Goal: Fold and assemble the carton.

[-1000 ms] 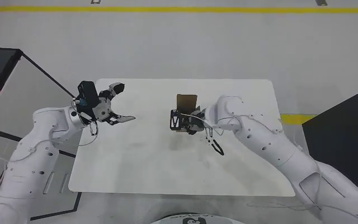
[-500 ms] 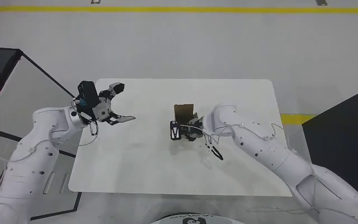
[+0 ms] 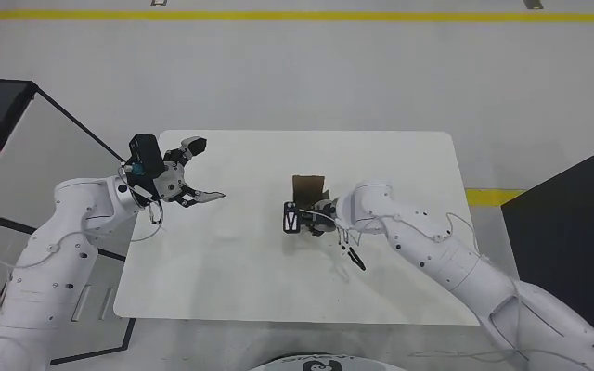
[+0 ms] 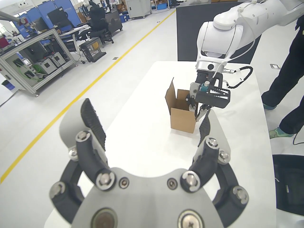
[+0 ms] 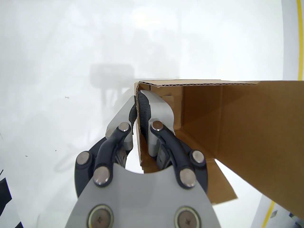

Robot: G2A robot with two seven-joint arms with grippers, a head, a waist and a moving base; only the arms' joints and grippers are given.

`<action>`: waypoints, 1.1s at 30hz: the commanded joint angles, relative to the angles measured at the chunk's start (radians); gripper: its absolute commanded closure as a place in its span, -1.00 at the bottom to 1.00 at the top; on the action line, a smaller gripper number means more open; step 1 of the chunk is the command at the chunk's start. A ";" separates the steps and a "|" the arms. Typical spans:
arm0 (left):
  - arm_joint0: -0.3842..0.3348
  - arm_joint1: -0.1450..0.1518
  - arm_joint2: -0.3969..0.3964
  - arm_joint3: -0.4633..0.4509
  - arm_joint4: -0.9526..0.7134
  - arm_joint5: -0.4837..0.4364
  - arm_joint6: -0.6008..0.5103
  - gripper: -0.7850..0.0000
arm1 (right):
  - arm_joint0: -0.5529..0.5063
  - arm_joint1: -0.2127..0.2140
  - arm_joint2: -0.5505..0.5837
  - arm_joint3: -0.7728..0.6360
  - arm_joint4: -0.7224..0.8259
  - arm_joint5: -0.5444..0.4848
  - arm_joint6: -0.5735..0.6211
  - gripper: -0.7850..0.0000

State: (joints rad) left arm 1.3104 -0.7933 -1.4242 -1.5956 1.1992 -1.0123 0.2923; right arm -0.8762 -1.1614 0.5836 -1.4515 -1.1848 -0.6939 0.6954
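One carton [image 3: 309, 185] is standing upright on the tabletop [image 3: 232, 269] in the top view, the right pincer [image 3: 297, 221] at its side and the left pincer [image 3: 210, 169] hanging spread, well apart from it. The left wrist view is showing its top flaps [image 4: 170, 91] standing open. In the right wrist view, the right pincer is pinching one wall. The body is looking erected, with flap closing remaining.

Matt brown corrugated cardboard carton [image 4: 182, 117]. Smooth white table [image 3: 241, 278], faint sheen. Ribbed black rubber pads [image 4: 93, 119], brushed metal plate on left gripper [image 4: 146, 112].

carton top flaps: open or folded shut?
Open. The carton stands upright on the table, one flap raised, inside visible; right gripper jaws clamp one wall.
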 commanded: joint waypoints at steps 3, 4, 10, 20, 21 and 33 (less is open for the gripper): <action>0.000 0.000 0.000 0.000 0.000 0.000 0.000 -1.00 | -0.015 0.001 0.004 -0.015 -0.009 0.024 0.024 1.00; 0.000 0.000 0.000 0.000 0.000 0.000 0.000 -1.00 | -0.017 0.000 0.005 -0.018 -0.009 0.028 0.026 1.00; 0.000 0.000 0.000 0.000 0.000 0.000 0.000 -1.00 | -0.030 0.000 0.010 -0.024 -0.022 0.038 0.032 0.67; 0.000 0.000 0.000 0.000 0.000 0.000 0.000 -1.00 | -0.048 0.002 0.031 -0.045 -0.040 0.037 0.018 0.21; 0.000 0.000 0.000 0.000 0.000 0.000 0.000 -1.00 | -0.051 0.004 0.036 -0.053 -0.042 0.036 0.017 0.18; 0.000 0.000 0.000 0.000 0.000 0.000 0.000 -1.00 | -0.172 0.065 0.211 -0.242 0.006 0.013 0.011 -0.29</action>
State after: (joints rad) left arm 1.3104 -0.7933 -1.4242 -1.5956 1.1992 -1.0123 0.2923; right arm -1.0325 -1.1041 0.7676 -1.6728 -1.1869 -0.6759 0.7060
